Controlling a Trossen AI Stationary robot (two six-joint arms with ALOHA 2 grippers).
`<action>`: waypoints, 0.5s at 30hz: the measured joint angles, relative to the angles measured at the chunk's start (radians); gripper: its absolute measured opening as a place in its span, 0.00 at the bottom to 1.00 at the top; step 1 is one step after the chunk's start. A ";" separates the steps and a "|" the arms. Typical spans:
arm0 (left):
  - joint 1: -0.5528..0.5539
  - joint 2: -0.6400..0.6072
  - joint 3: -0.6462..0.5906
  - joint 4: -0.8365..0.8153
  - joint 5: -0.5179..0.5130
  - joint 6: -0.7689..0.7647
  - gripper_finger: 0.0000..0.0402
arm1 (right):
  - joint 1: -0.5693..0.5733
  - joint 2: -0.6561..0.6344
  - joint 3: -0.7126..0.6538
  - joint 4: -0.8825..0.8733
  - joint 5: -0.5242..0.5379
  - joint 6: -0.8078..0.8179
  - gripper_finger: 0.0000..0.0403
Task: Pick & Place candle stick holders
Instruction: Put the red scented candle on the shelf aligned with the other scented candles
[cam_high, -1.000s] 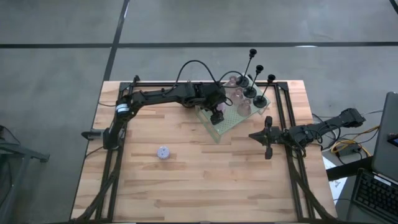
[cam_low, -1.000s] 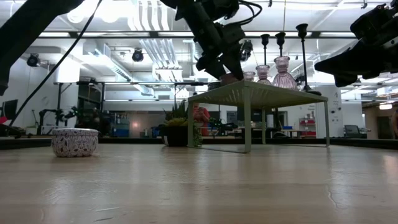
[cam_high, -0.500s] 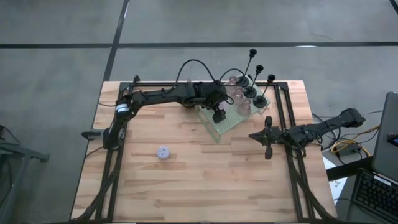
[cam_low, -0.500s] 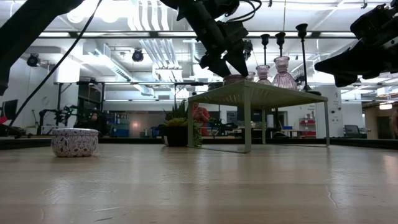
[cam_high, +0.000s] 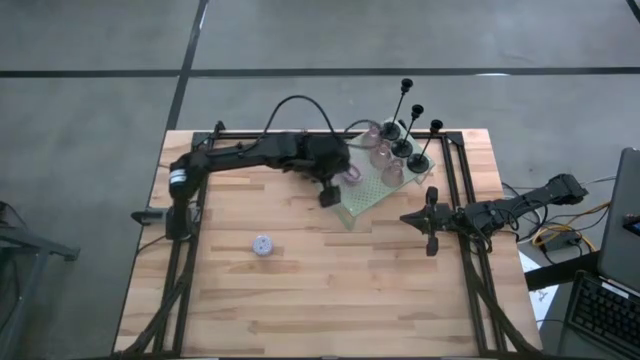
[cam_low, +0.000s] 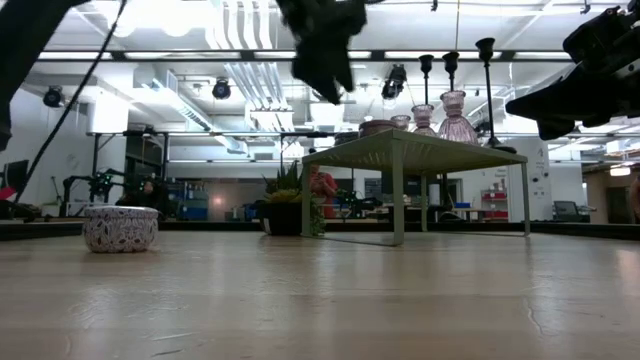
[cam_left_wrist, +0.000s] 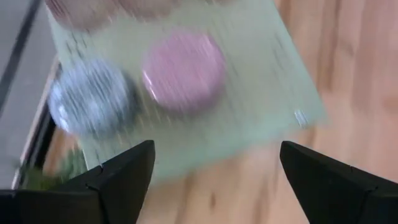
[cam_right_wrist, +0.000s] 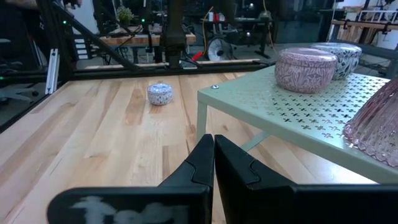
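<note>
High view. The left gripper hangs over the table just left of the pale green platform, whose far right part carries three black stemmed holders and pinkish glass cups. A lilac round holder sits alone on the wood, well apart to the near left. The right gripper waits right of the platform. Finger spacing cannot be judged from above.

Low view. This level view shows the platform raised on legs, with the cups and tall stems on top, the lilac holder on the table at far left, and a potted plant behind. The left gripper is above the platform's left edge, touching nothing.

Left wrist view. Its fingers stand wide apart and empty; beyond them a pink round holder and a blue round holder rest side by side on the platform.

Right wrist view. The right gripper has its fingers pressed together, holding nothing. Both round holders show near the platform's corner.
</note>
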 joint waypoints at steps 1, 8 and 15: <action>-0.014 -0.013 -0.001 -0.043 -0.006 -0.001 0.87 | 0.000 0.000 0.000 0.000 0.000 0.000 0.02; -0.131 -0.059 -0.015 -0.345 -0.113 -0.082 0.90 | 0.000 0.000 0.000 0.000 0.000 -0.002 0.02; -0.252 -0.120 -0.191 -0.395 -0.122 -0.157 0.90 | 0.000 0.000 0.000 0.000 0.000 -0.002 0.02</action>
